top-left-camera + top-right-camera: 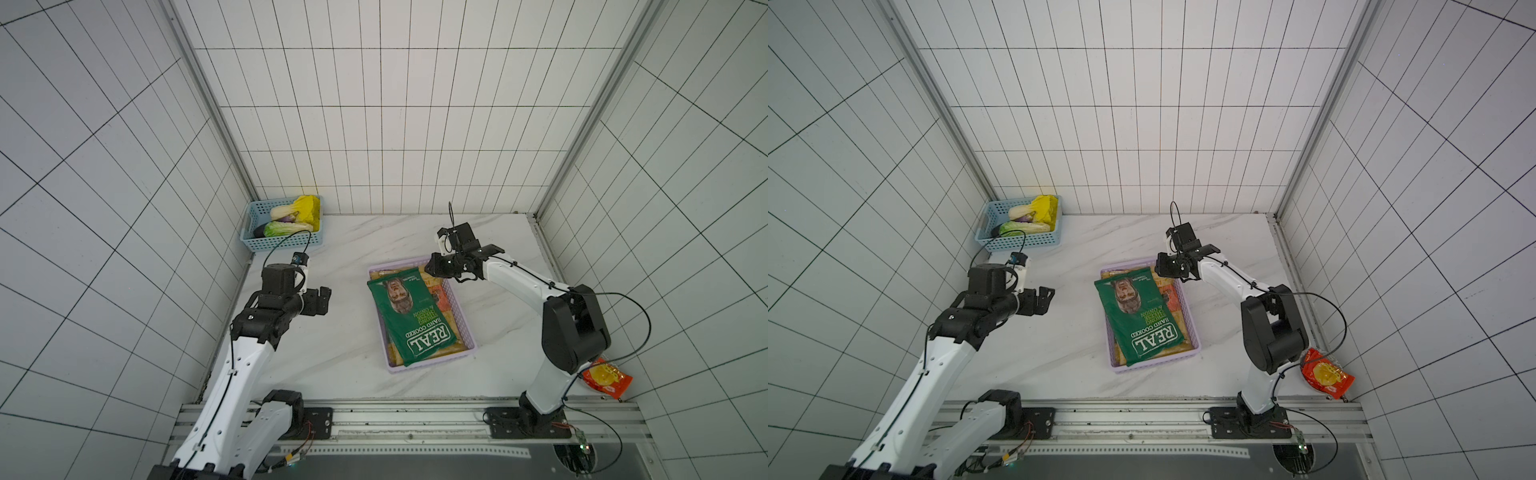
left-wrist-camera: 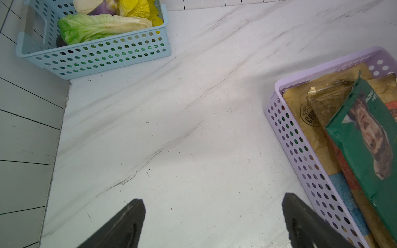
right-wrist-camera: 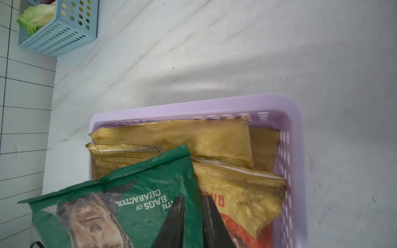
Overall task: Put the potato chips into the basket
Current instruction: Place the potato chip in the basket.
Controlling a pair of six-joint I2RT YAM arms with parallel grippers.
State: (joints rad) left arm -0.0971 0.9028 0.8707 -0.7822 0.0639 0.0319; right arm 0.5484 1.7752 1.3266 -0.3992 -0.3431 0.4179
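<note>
While the right gripper [image 1: 431,266] hangs over the far end of the lilac basket [image 1: 459,316] in both top views, the dark green REAL bag [image 1: 409,320] lies uppermost on the other potato chips. It sits slewed, with one corner riding over the left rim. The left gripper [image 1: 326,301] hovers well apart over bare bench [image 1: 332,353]. A red packet [image 1: 1327,374] lies at the bench's near right corner, just behind the right arm's base; whether it holds chips cannot be told. From the left wrist, the left gripper [image 2: 212,199] shows its jaws spread wide and empty, the lilac basket [image 2: 300,150] close beside it and a blue basket [image 2: 96,58] of toy vegetables in the far corner. From the right wrist, the right gripper [image 3: 193,197] has its jaws drawn close with a narrow slit between them. Nothing is visibly caught in it, and the REAL bag [image 3: 133,189] lies below it, above the tan bags [image 3: 214,141]. The likely risk is the overhanging top bag. A finger snagging its foil on the way out could drag it over the low wall, and the right arm's elbow could sweep the red packet off the bench.
</note>
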